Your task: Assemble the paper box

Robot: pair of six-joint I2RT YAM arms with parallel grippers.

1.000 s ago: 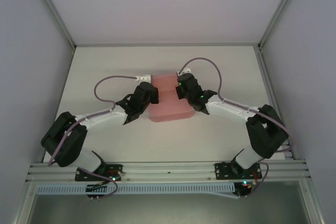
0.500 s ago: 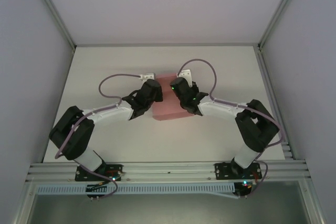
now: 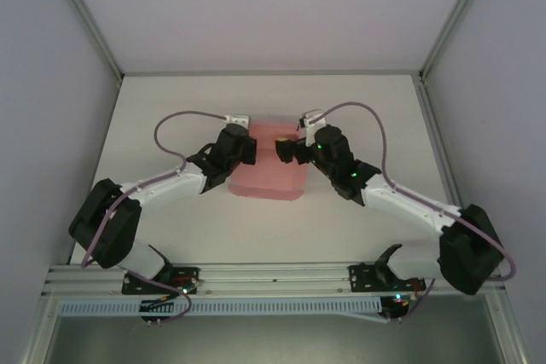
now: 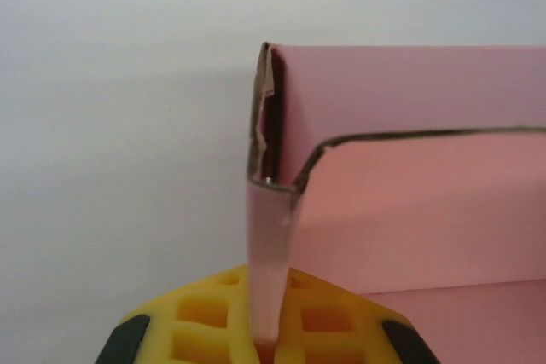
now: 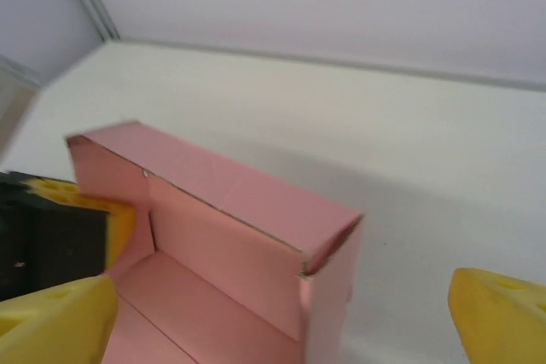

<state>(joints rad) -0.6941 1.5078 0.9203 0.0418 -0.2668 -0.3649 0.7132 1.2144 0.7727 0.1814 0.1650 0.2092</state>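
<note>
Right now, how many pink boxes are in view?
1: the box at the table's centre, its wall pinched by the left end effector; the right end effector open near it.

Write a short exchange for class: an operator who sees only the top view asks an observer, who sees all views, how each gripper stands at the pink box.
Operator: Is the left gripper gripping the box? From above its body hides the contact.
Observer: Yes. In the left wrist view its yellow pads are shut on the edge of a thin upright side wall.
Operator: And the right gripper?
Observer: It is open. In the right wrist view its yellow fingers stand wide apart, with a corner of the box between them.
</note>
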